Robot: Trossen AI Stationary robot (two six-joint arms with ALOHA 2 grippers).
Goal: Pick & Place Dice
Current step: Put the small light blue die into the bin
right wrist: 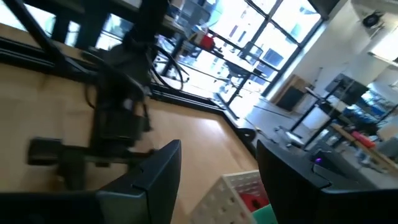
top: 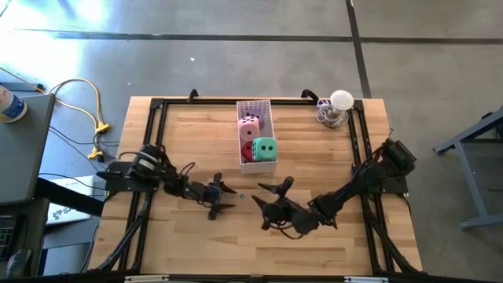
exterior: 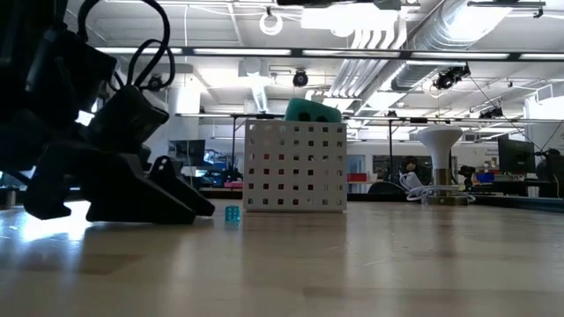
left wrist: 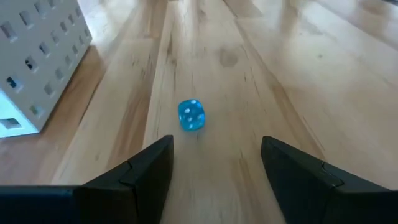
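A white perforated tray [top: 255, 106] stands at the table's far middle. In it lie a pink die [top: 249, 123], a red die [top: 247, 152] and a green die [top: 266, 149]; a purple face seems to show between pink and red. The green die [exterior: 311, 110] rises above the tray wall [exterior: 295, 167]. A small blue die [top: 241, 196] lies on the bare wood near the tray's front. My left gripper [top: 225, 195] is open just left of it; in the left wrist view the blue die [left wrist: 191, 116] lies ahead of the open fingers [left wrist: 217, 155]. My right gripper [top: 264, 206] is open, right of the blue die.
A small white lamp [top: 339, 102] stands at the far right corner. Black rails [top: 157, 126] frame the table's sides. Bare wood lies open along the near edge [top: 236, 251] and on both sides of the tray. Cables and a bottle [top: 9, 106] lie off the table's left.
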